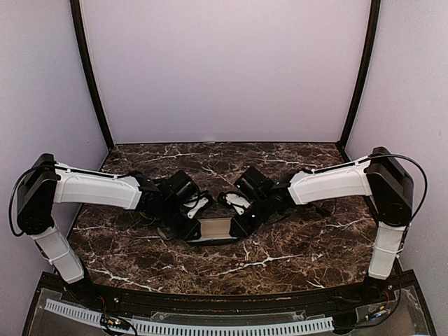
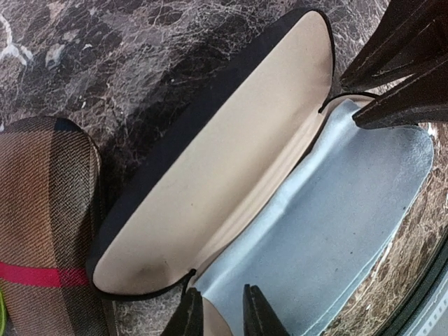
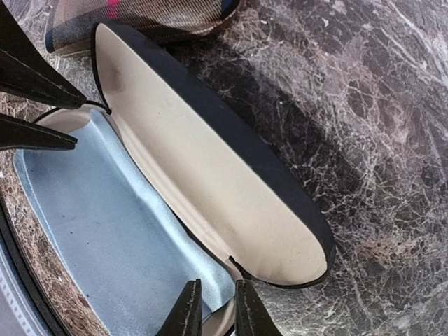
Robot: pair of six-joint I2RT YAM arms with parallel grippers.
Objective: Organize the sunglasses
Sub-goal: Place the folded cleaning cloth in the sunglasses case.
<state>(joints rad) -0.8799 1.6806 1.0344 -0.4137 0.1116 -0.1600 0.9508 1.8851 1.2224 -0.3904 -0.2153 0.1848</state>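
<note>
Both arms meet low over an open case (image 1: 213,228) lying near the middle of the marble surface (image 1: 294,259), its beige-lined lid (image 2: 210,175) standing up on the far side. The left gripper (image 2: 218,299) sits at the case's left end and the right gripper (image 3: 213,292) at its right end. Each pair of jaws stands a little apart, with nothing plainly pinched between them. A light blue cloth (image 2: 336,210) lies spread in the near half of the case, covering its bottom and lapping over the near rim. The sunglasses show in none of the three views; they may lie under the cloth, but the views are too cramped to say. A closed striped case (image 2: 42,210) lies just beside the open one, off its far left end. The step in hand looks like letting go at the two ends of the case. To do it well, the jaws should part enough that neither tip drags the cloth or the thin black rim. Each arm should then lift straight up before swinging outward, the left one keeping off the striped case, so that the lid is not knocked shut.
</note>
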